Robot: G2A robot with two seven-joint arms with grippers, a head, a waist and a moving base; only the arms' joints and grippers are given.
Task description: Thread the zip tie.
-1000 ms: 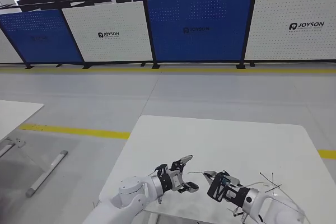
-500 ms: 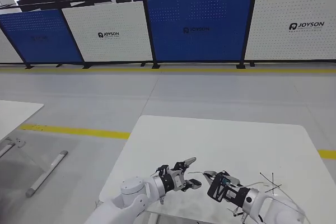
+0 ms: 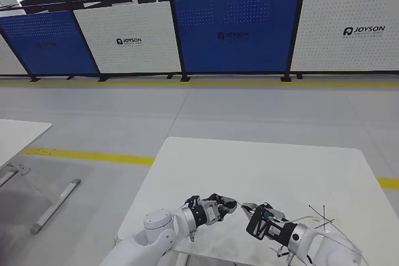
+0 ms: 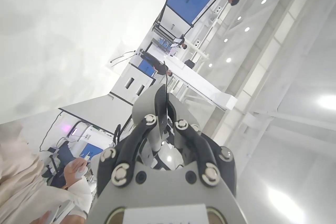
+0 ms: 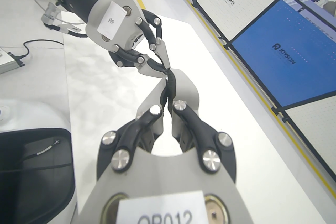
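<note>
Over the near part of the white table (image 3: 266, 166), my two grippers almost meet tip to tip. The left gripper (image 3: 231, 205) is shut on a thin black zip tie (image 4: 166, 72), whose strap pokes out past its fingertips. Just right of it, my right gripper (image 3: 247, 209) is also shut, pinching the same zip tie. In the right wrist view the right gripper (image 5: 169, 79) points at the left gripper (image 5: 167, 68), their tips a small gap apart above the table. The part of the tie between the pads is hidden.
A few spare zip ties (image 3: 321, 217) lie crossed on the table to the right of my right arm. A grey box with a black cable (image 5: 11, 59) sits off the table's near side. Another white table (image 3: 6, 136) stands far left.
My left gripper was open a second ago; it has barely moved, only shut on the zip tie's free end. The right arm has stayed put.
</note>
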